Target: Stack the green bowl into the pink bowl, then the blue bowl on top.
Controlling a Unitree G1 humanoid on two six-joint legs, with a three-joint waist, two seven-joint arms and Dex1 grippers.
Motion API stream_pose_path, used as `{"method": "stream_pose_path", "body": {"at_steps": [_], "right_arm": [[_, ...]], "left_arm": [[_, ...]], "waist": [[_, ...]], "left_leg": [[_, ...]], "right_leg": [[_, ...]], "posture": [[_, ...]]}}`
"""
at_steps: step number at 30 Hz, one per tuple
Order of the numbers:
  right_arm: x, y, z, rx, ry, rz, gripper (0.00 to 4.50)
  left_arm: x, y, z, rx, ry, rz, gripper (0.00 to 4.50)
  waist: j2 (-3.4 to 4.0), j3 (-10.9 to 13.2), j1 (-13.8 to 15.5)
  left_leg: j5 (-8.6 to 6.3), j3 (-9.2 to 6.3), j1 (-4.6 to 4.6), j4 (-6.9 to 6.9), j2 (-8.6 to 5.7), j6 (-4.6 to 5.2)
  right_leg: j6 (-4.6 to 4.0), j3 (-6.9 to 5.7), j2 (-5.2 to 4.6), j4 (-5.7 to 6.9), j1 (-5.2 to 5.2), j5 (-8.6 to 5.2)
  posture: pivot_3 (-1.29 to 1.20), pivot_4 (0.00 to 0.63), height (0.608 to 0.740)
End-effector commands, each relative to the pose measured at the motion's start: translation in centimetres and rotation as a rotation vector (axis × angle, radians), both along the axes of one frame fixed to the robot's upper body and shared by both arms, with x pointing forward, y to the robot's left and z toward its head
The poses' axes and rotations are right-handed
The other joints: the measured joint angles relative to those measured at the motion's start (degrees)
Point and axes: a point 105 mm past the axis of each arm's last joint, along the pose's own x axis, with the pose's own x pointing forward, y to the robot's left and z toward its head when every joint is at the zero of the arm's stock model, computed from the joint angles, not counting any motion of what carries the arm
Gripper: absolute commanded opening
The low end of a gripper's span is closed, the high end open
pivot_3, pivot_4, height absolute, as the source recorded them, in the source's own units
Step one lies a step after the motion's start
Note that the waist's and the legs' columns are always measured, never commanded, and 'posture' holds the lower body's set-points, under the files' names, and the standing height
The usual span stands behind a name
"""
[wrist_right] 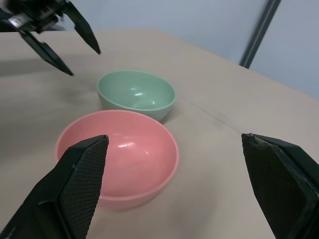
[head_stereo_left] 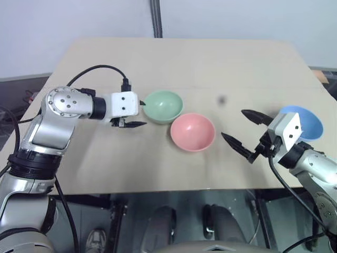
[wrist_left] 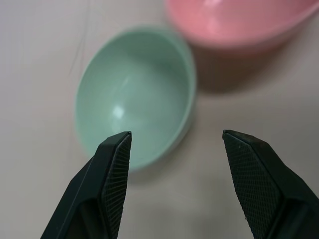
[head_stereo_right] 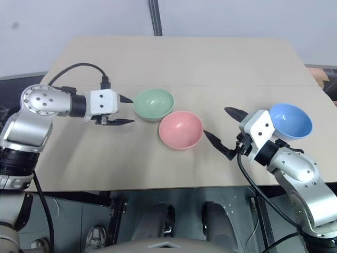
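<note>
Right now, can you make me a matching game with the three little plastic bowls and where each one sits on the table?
Things:
1. small round mint-green plastic bowl
2. small round salmon-pink plastic bowl
3. small round sky-blue plastic bowl

Places:
A. behind the right tool
B. in the middle, between the other two bowls
C. just in front of the open left tool

Pairs: 1-C, 2-B, 3-A
</note>
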Motion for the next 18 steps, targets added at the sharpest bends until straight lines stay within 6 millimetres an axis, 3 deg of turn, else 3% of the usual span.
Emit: {"method": "stream_pose_path", "body": {"at_steps": [1,6,9,14,18], "right_arm": [[0.1,0.2,0.8,0.002,-0.047,0.004,4.50],[0.2,0.1,0.8,-0.006,-0.045,-0.005,4.50],[0.0,-0.1,0.8,-0.008,-0.045,-0.016,4.50],[-0.4,-0.2,0.7,-0.009,-0.041,-0.025,4.50],[-0.7,-0.4,0.6,-0.008,-0.038,-0.027,4.50]], "left_arm": [[0.9,-1.1,-0.1,0.049,-0.084,-0.044,3.09],[2.2,-2.6,-1.2,0.079,-0.091,-0.086,3.09],[2.9,-3.0,-1.5,0.100,-0.096,-0.105,2.26],[3.4,-3.1,-2.0,0.122,-0.092,-0.127,0.02],[3.3,-3.4,-1.7,0.108,-0.094,-0.156,0.02]], "waist": [[0.00,0.00,-0.08],[-0.01,0.01,-0.21],[-0.01,0.00,-0.23],[-0.01,0.01,-0.35],[-0.01,0.01,-0.28]], "left_leg": [[0.00,0.00,-0.02,0.00,0.00,0.00],[0.00,-0.01,-0.04,0.00,-0.01,0.00],[0.00,0.00,-0.03,0.00,-0.02,0.00],[0.00,0.02,-0.03,0.00,0.00,0.01],[-0.01,0.00,-0.05,0.00,0.01,0.01]], "right_leg": [[0.00,0.00,0.00,0.00,-0.01,0.00],[0.00,0.00,0.03,0.00,-0.02,0.02],[0.01,0.00,0.04,0.01,-0.02,0.02],[0.18,0.03,0.04,0.01,-0.03,0.12],[0.19,0.01,0.03,0.01,-0.03,0.14]], "posture": [[0.00,0.150,0.740],[0.00,0.150,0.740],[0.00,0.150,0.740],[0.00,0.150,0.740],[0.00,0.150,0.740]]}}
